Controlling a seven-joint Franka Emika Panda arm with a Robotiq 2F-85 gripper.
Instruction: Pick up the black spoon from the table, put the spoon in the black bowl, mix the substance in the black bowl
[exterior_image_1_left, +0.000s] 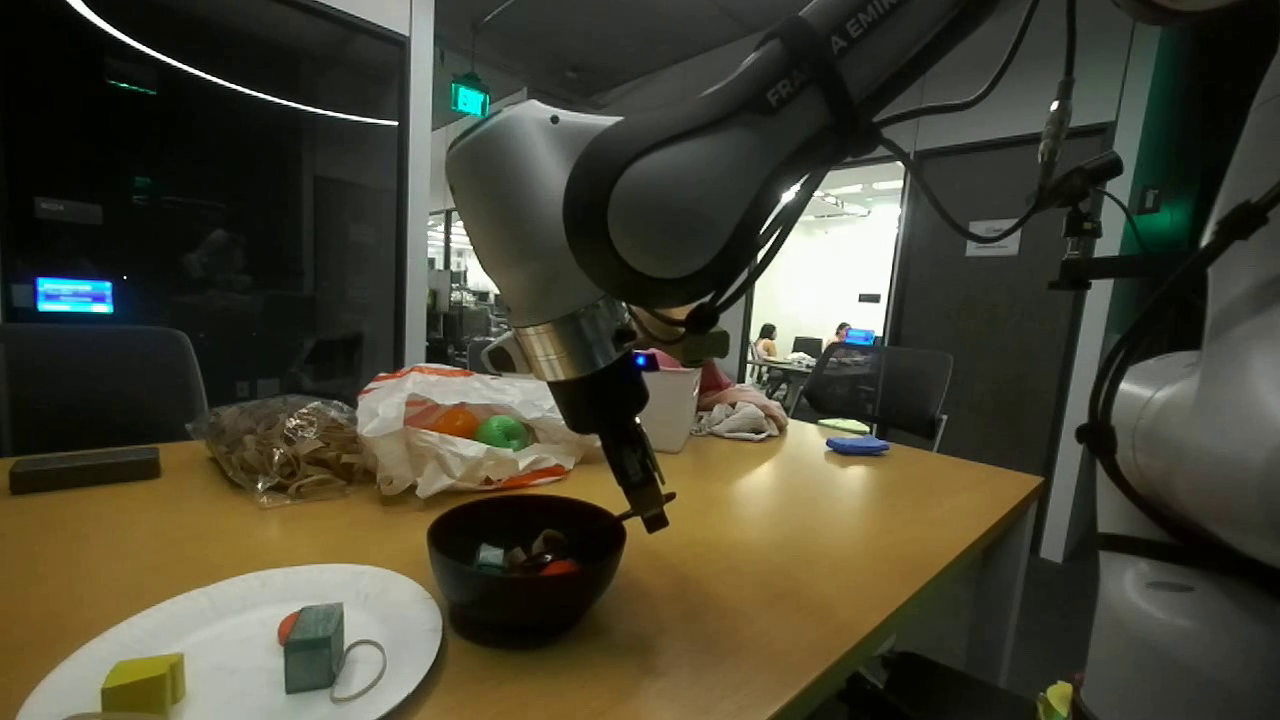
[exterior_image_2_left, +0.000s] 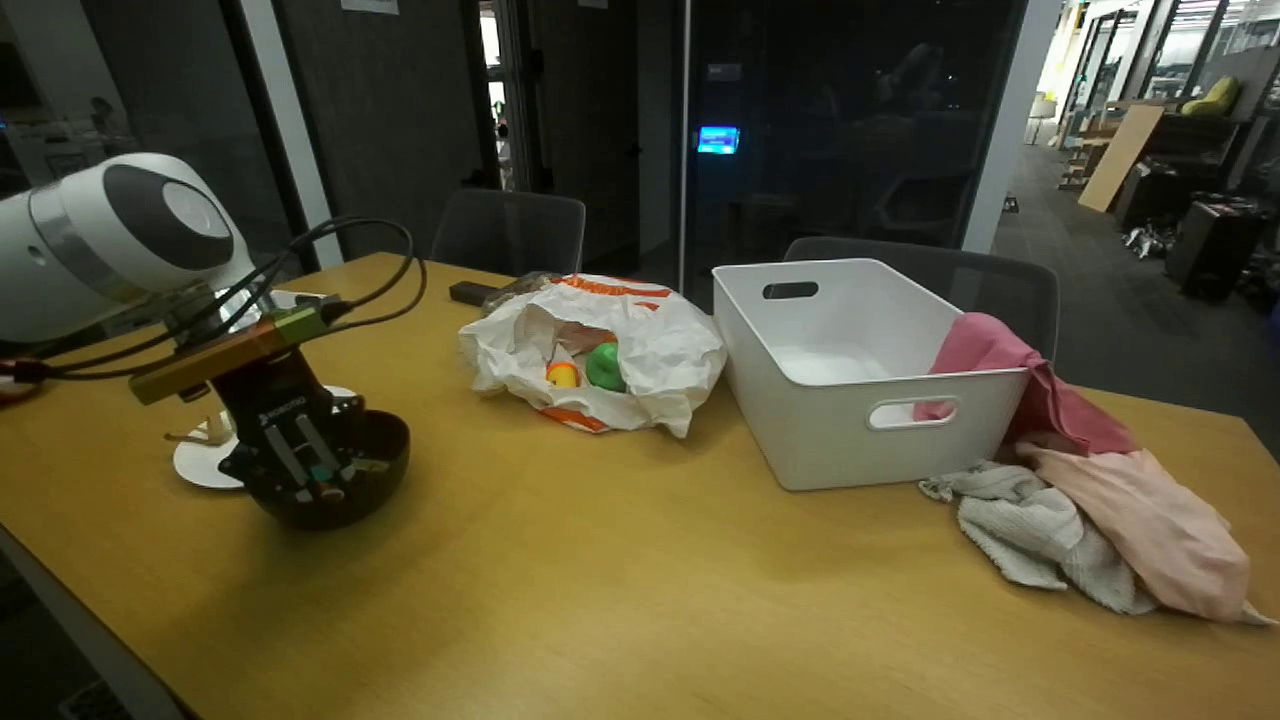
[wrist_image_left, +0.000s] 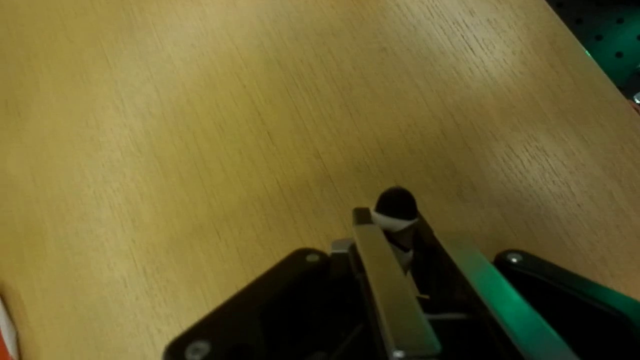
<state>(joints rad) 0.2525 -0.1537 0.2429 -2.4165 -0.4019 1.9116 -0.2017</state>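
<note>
My claw (exterior_image_1_left: 651, 511) is clamped on the thin black spoon (wrist_image_left: 396, 203), whose long axis slopes to the rim of the round, glossy black bowl (exterior_image_1_left: 530, 608) just beside; I think stirring comes next.

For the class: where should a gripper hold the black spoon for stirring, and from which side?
Take the black spoon near its handle's end, probably from above: that slender end juts out past the black bowl, where the gripper pinches it.

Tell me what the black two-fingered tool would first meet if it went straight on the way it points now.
The tool would probably meet the smooth light-wood tabletop, beside the round, glossy black bowl; the depth is unclear.
</note>
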